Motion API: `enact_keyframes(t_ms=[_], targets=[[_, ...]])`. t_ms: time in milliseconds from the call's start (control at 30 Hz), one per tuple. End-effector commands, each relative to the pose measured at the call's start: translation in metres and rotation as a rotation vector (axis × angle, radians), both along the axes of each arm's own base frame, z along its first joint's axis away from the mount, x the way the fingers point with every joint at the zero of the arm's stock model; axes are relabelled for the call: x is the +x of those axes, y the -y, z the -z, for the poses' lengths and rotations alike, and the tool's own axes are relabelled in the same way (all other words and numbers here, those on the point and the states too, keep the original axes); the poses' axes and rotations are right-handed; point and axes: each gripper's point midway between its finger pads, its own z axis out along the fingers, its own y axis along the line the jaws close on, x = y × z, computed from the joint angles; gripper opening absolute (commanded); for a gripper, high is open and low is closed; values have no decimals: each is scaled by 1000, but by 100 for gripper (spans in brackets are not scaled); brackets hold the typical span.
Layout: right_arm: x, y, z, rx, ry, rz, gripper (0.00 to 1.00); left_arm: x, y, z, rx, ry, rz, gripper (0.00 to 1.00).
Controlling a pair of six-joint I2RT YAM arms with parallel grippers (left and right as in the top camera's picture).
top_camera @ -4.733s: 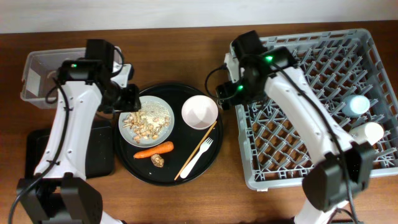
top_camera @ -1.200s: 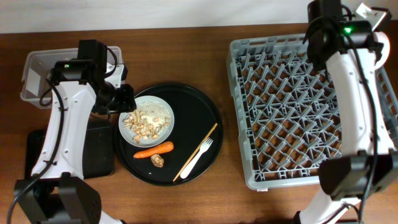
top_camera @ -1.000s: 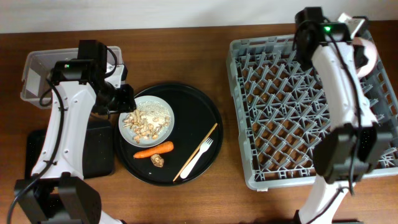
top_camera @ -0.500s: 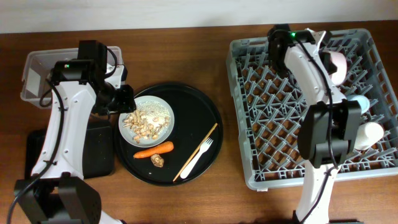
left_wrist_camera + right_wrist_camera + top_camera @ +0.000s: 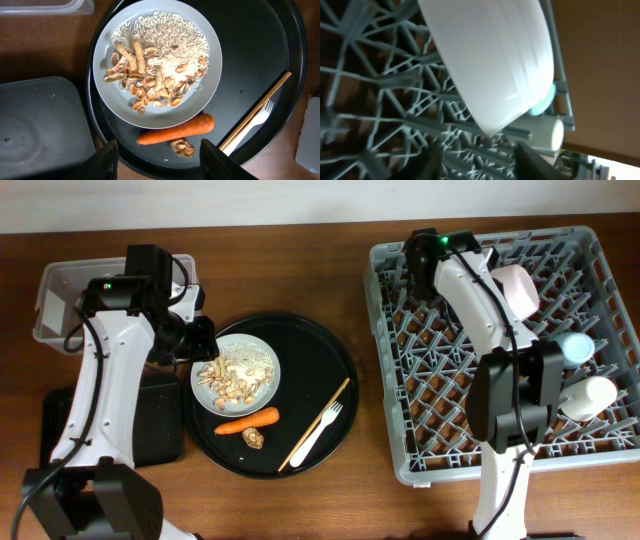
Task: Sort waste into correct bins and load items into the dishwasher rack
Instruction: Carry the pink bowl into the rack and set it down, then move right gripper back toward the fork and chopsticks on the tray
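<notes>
The pinkish-white bowl [image 5: 515, 288] [image 5: 490, 65] stands on edge in the grey dishwasher rack [image 5: 480, 450], near the blue cup [image 5: 575, 347] and the cream cup [image 5: 590, 395] [image 5: 545, 132]. My right gripper [image 5: 432, 260] [image 5: 480, 160] is open and empty, short of the bowl. My left gripper [image 5: 197, 340] [image 5: 162, 165] is open and empty over the grey plate [image 5: 236, 372] [image 5: 212, 85] of food scraps [image 5: 145, 80] and rice. The carrot [image 5: 247, 421] [image 5: 175, 129], brown lump [image 5: 253, 439] [image 5: 183, 147] and white fork [image 5: 318, 430] [image 5: 250, 125] lie beside it. Wrapper and tissue are out of view.
The plate, carrot, lump, fork and a wooden chopstick [image 5: 325, 412] lie on the round black tray [image 5: 330, 360]. The clear tub [image 5: 60, 300] stands at the far left. The shallow black tray [image 5: 160, 420] [image 5: 40, 125] lies in front of it, touching the round tray.
The bowl has gone from the round tray into the rack. My right arm swung left from the rack's far right corner and let the bowl go. The left arm has not moved.
</notes>
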Motion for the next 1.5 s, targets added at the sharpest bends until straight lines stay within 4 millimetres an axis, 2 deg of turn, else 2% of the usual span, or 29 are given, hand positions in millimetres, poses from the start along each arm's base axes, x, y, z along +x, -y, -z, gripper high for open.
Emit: enact_keyframes(t_ms=[0, 100, 167, 267, 367, 433, 500, 633, 733, 900, 1000, 1100, 1200, 1333, 1433, 1467], targets=[[-6, -10, -45, 86, 148, 15, 64, 2, -1, -1, -2, 4, -13, 51], [-14, -7, -85, 118, 254, 20, 70, 2, -1, -1, -2, 4, -13, 52], [-27, 8, -120, 135, 353, 47, 77, 2, -1, -1, -2, 3, -13, 52], [-43, 29, -145, 157, 414, 87, 80, 1, -1, -1, -2, 3, -13, 52], [-55, 48, -149, 224, 406, 112, 80, 2, -1, -1, -2, 3, -13, 52], [-62, 61, -142, 285, 400, 162, 81, 2, -1, -1, -2, 4, -13, 52], [-65, 67, -134, 361, 367, 163, 81, 2, -1, -1, -2, 4, -13, 52], [-74, 82, -130, 395, 362, 211, 83, 1, -1, -1, -2, 3, -13, 52], [-67, 70, -122, 497, 275, 61, 85, 2, -1, -1, -2, 3, -13, 52], [-63, 57, -118, 574, 260, 13, 85, 2, -1, -1, -2, 3, -13, 52], [-60, 39, -114, 658, 217, -88, 85, 1, -1, -1, -2, 2, -13, 52], [-61, 12, -110, 785, 148, -229, 87, 1, -1, -1, -2, 0, -13, 52], [-73, -3, -108, 869, 98, -266, 88, 1, -1, -1, -2, 0, -13, 52], [-109, -11, -108, 913, -15, -209, 89, 0, -1, -1, -2, -5, -13, 52], [-120, -17, -117, 927, 11, -216, 89, -2, -1, -1, -2, -11, -13, 52], [-129, -19, -124, 924, 30, -225, 90, -4, -1, 0, -2, -19, -13, 52]])
